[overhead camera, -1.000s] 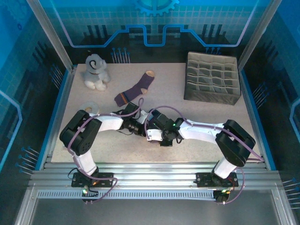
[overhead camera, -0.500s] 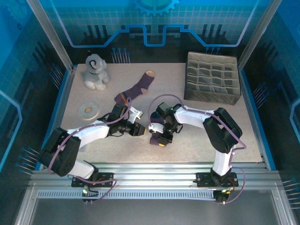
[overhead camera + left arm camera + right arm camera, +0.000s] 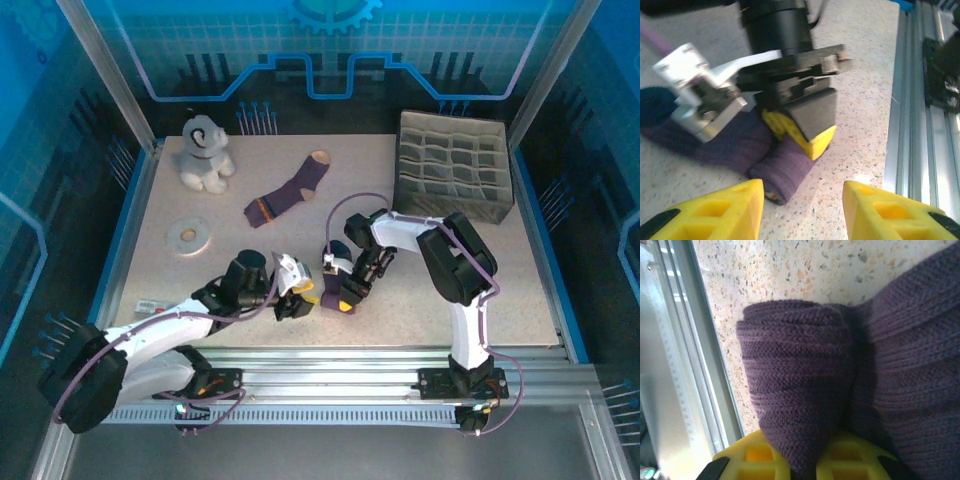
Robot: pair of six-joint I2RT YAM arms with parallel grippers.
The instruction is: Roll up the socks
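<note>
One purple sock with a navy toe (image 3: 655,105) lies partly rolled near the table's front edge; its rolled end (image 3: 785,167) (image 3: 333,292) rests on the table. My right gripper (image 3: 346,297) (image 3: 807,467) is shut on that roll, the knit (image 3: 795,385) pinched between its yellow pads (image 3: 810,127). My left gripper (image 3: 297,301) (image 3: 802,200) is open just left of the roll, with nothing between its fingers and not touching the sock. The other purple sock (image 3: 290,190), with a tan toe and an orange-banded cuff, lies flat farther back.
A grey plush toy (image 3: 205,152) sits at the back left and a white ring (image 3: 188,235) lies on the left. A grey divided organizer (image 3: 455,165) stands at the back right. The metal front rail (image 3: 920,125) runs close to the roll.
My left gripper has opened, let go of the roll and risen. The right gripper has kept its hold and shifted a little nearer the front edge.
</note>
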